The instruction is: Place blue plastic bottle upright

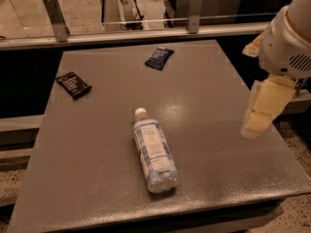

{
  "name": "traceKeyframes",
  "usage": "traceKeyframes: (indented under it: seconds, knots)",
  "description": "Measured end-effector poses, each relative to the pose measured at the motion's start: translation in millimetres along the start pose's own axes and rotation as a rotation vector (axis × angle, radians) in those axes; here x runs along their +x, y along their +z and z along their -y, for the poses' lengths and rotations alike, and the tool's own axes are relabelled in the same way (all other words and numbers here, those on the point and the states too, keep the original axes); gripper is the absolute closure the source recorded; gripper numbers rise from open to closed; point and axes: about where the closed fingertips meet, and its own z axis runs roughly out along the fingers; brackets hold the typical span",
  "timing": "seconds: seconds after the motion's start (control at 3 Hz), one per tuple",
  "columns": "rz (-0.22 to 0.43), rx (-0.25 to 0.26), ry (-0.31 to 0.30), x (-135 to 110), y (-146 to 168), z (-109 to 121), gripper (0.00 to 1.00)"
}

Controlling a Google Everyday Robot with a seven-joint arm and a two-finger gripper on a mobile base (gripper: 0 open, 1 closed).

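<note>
Camera view: a grey square counter (pixel 214 91) fills most of the scene, with its near and right edges in sight. Its far edge runs below a ledge carrying two metal brackets (pixel 54 16).

The gripper (pixel 253 125) hangs at the right, pointing down over the counter's right margin, above the surface and well apart from the bottle. Whether it is spread or pressed together cannot be told. It holds nothing.

The blue plastic bottle (pixel 154 152) lies on its side in the near-centre of the counter. Its white cap (pixel 140 112) points to the far side and its base points toward the near edge. Bare surface surrounds it on all sides, with the widest stretch between it and the gripper. Its body is clear plastic wrapped in a pale blue-and-white label. Its contents cannot be judged.

A dark blue packet (pixel 159 58) lies flat near the far edge. A black packet (pixel 73 85) lies flat near the left edge. Both are well apart from the bottle.
</note>
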Motion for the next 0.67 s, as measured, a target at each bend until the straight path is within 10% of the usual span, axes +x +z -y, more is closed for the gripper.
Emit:
traceKeyframes:
  seconds: [0.67]
  knots:
    - [0.140, -0.073, 0.111, -100.2, 33.3, -52.7, 0.00]
